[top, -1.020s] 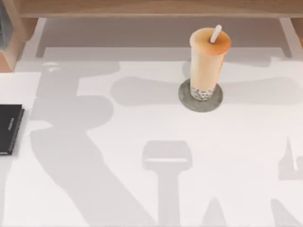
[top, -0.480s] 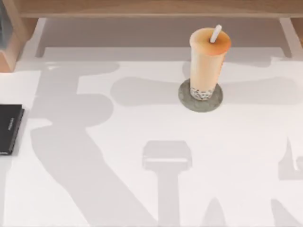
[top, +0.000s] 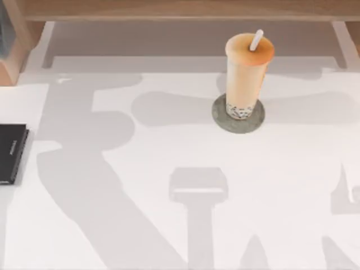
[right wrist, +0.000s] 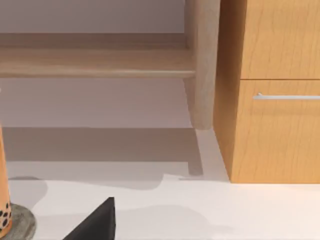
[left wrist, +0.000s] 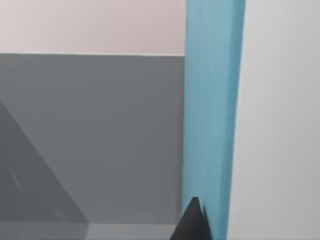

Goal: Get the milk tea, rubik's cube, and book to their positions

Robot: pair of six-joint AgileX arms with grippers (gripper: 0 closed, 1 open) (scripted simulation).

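Milk tea parked on its coaster; your left arm is carrying the teal book.

Start with the white table (top: 169,236): it carries the arms' shadows, and a flat black book (top: 11,153) lies at its left edge, which is not the one you want. The milk tea (top: 246,73) stands upright on the round grey coaster (top: 238,122) toward the back right, straw up, so judge that item settled. In the left wrist view the teal book (left wrist: 212,115) runs edge-on right against a dark fingertip (left wrist: 192,222); it looks pinched there for carrying upright, though you cannot tell how wide the fingers stand. The right gripper's dark finger (right wrist: 95,222) hangs well away from the cup and coaster and the wooden drawer cabinet (right wrist: 275,100), gripping nothing visible; its opening can't be judged.
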